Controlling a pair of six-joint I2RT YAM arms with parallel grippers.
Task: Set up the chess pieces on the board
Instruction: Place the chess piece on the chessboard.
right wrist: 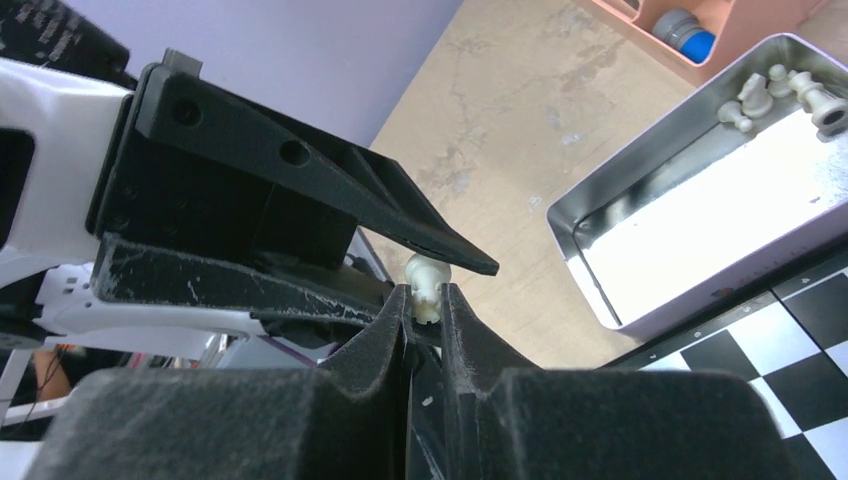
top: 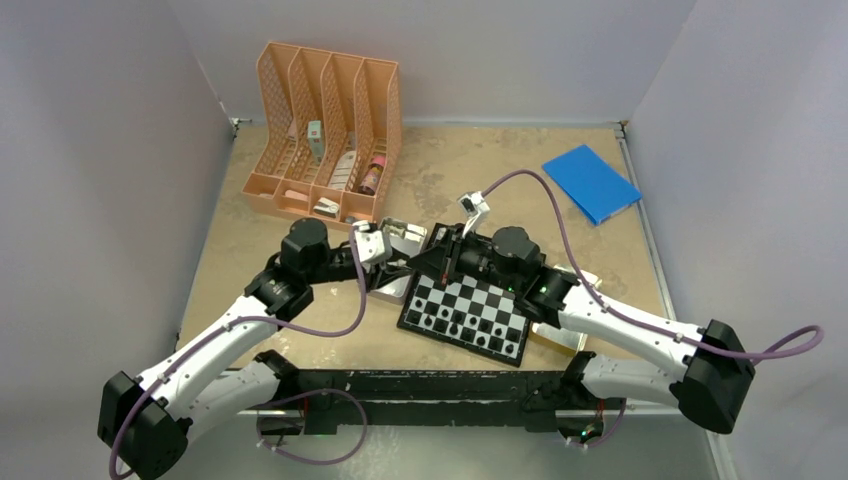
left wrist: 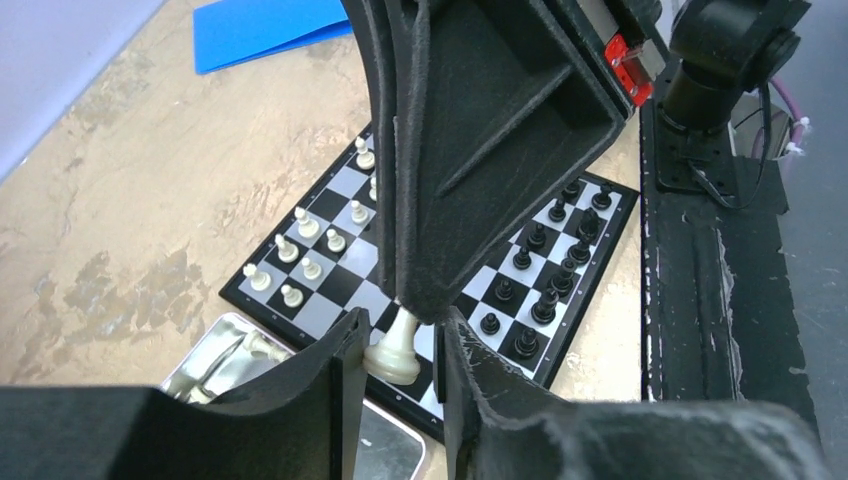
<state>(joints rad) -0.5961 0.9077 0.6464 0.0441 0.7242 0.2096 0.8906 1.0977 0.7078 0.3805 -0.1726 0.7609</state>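
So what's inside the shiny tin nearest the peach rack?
A few pale chess pieces lie in one corner of the tin; otherwise bare floor. One end is out of frame.

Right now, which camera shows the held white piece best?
Left wrist: the piece shows large, base and stem clear against the board. Right wrist shows only one end, pinched in the right gripper. In top external it cannot be made out.

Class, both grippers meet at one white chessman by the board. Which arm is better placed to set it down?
Right, probably. The right gripper is shut on the white chessman at the edge of the board; the left gripper stands open around it, not gripping.
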